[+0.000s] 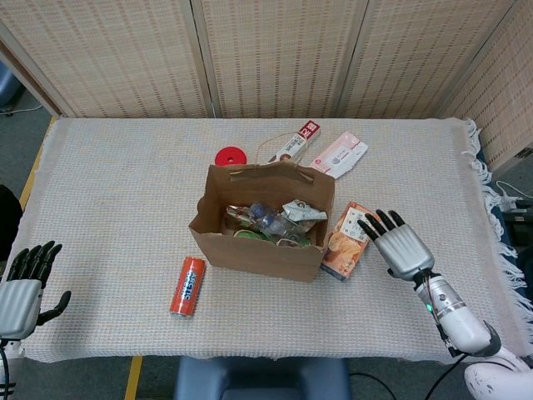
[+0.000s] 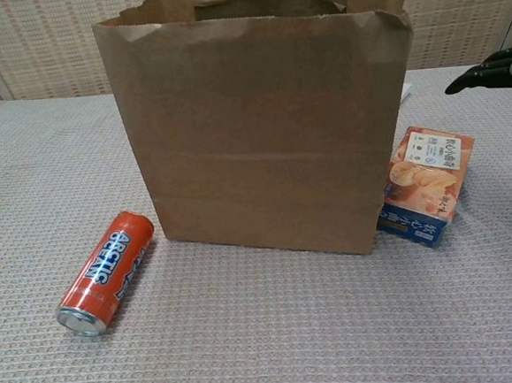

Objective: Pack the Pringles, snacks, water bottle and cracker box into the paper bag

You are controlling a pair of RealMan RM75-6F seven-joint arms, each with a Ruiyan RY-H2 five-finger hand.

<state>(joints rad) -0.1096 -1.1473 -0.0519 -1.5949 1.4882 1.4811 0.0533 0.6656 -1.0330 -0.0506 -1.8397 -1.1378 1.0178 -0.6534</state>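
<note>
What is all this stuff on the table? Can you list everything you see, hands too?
Paper bag: one, brown, upright at table centre, open, several items inside.
Cracker box: one, orange, leaning against the bag's right side.
Drink can: one, orange-red, lying left of the bag, near the front.
Round lid: one, red, behind the bag.
Flat packets: two, red-white and pink-white, behind the bag.
Tablecloth: one, beige, woven.
Left hand: open, front left corner.
Right hand: open, raised beside the cracker box.

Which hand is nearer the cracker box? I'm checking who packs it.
Right. The right hand hovers open just beside the cracker box; the left hand sits at the table's far left edge.
</note>
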